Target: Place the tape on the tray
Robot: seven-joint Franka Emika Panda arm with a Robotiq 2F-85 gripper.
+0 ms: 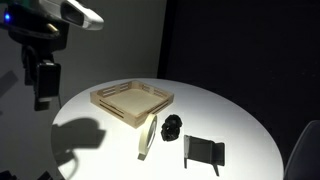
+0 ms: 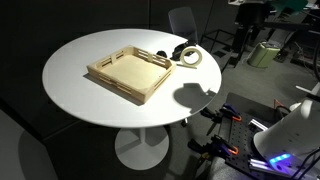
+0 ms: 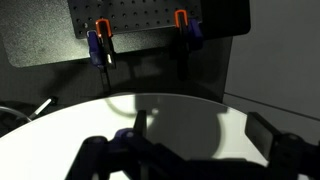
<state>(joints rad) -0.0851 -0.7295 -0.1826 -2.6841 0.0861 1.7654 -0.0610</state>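
Note:
The tape (image 1: 147, 137) is a thin cream ring that stands tilted on its edge on the white round table, just off a corner of the tray; it also shows in an exterior view (image 2: 190, 56). The tray (image 1: 112, 101) is a shallow square light-wood tray near the table's middle, empty, seen in both exterior views (image 2: 110, 73). My gripper (image 1: 43, 85) hangs above the table's edge, well away from the tape and the tray. In the wrist view its fingers (image 3: 200, 128) are spread apart over bare tabletop with nothing between them.
A small black lumpy object (image 1: 172, 127) lies beside the tape. A black angular stand (image 1: 204, 151) sits further along the table. A pegboard with orange-handled clamps (image 3: 100, 40) stands beyond the table edge. A chair (image 2: 182, 20) and equipment surround the table (image 2: 70, 95).

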